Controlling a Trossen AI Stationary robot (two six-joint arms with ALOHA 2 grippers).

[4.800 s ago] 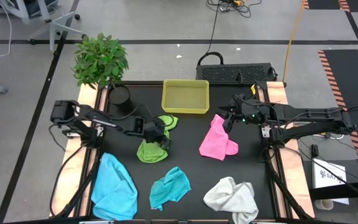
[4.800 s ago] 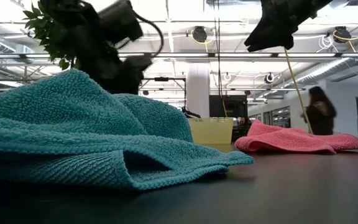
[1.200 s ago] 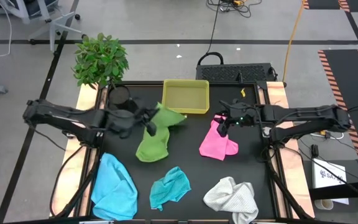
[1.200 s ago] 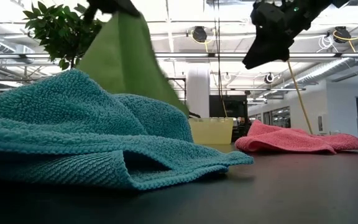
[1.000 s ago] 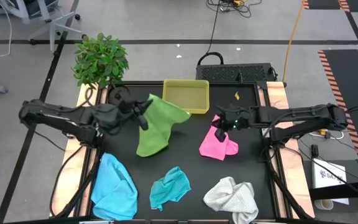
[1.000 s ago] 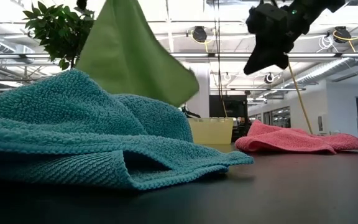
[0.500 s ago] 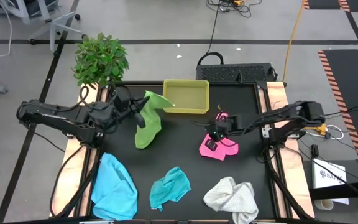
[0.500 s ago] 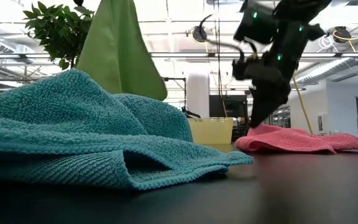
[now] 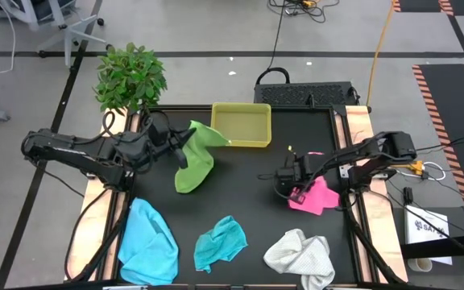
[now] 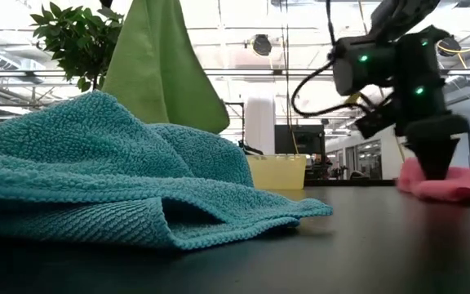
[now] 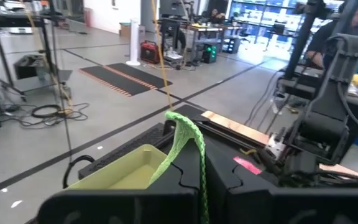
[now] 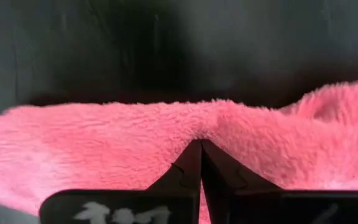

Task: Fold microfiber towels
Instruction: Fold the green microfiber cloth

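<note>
On the black table [image 9: 248,173], left fingers [image 9: 179,142] lift the lime green towel [image 9: 194,161]; right fingers [image 9: 295,190] press on the pink towel [image 9: 316,195].

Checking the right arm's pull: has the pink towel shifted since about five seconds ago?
Yes. In the high view the pink towel, pressed down by the right gripper, now lies farther from the yellow tray, toward the table's right edge.

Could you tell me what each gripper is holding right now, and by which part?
The left gripper pinches the lime green microfiber towel by its upper edge, letting it hang. The right gripper is shut and empty, its tips pressing on the pink microfiber towel.
</note>
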